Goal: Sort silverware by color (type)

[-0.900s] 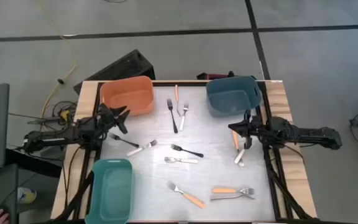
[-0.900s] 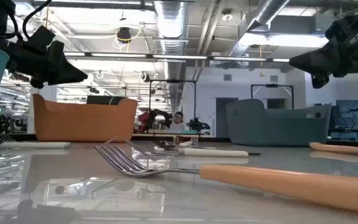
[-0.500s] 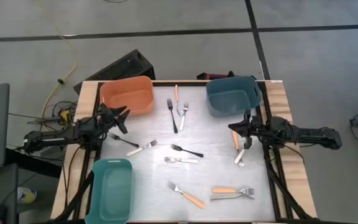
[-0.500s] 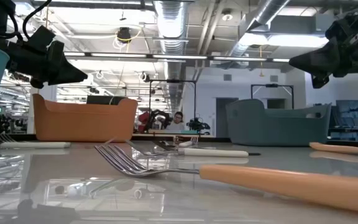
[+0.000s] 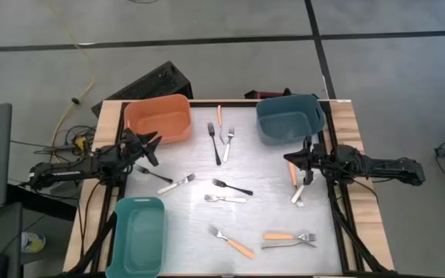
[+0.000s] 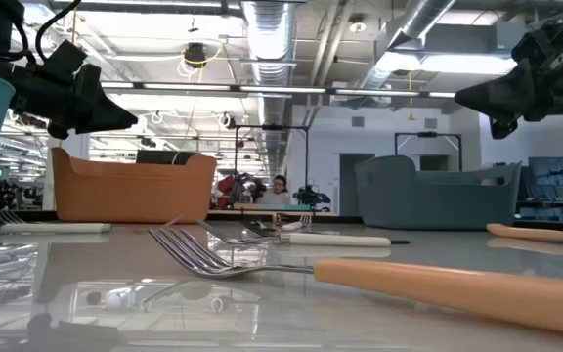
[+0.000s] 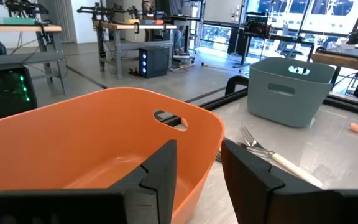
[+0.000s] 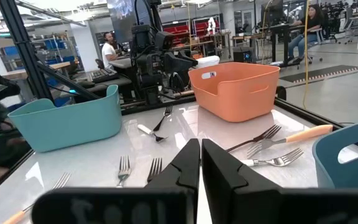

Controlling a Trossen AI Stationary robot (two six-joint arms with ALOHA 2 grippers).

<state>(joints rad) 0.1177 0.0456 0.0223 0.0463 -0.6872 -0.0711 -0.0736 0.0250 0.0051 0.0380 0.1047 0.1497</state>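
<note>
Several slim forks lie flat on the white table top. Orange-handled ones lie at the far middle (image 5: 219, 116), under my right arm (image 5: 292, 173) and near the near edge (image 5: 235, 243) (image 5: 281, 236). Black forks (image 5: 215, 144) (image 5: 232, 187) (image 5: 154, 174) and silver or white-handled forks (image 5: 228, 143) (image 5: 178, 183) (image 5: 225, 198) (image 5: 298, 193) lie between them. My left gripper (image 5: 150, 147) (image 7: 197, 163) hovers open beside the orange bin. My right gripper (image 5: 293, 161) (image 8: 201, 155) hovers shut above the table's right side, over the orange-handled fork there.
An orange bin (image 5: 158, 118) stands at the far left, a blue-grey bin (image 5: 287, 118) at the far right and a teal bin (image 5: 138, 235) at the near left. A grey fork (image 5: 288, 244) lies beside the near orange-handled one. Bare table shows in the near middle.
</note>
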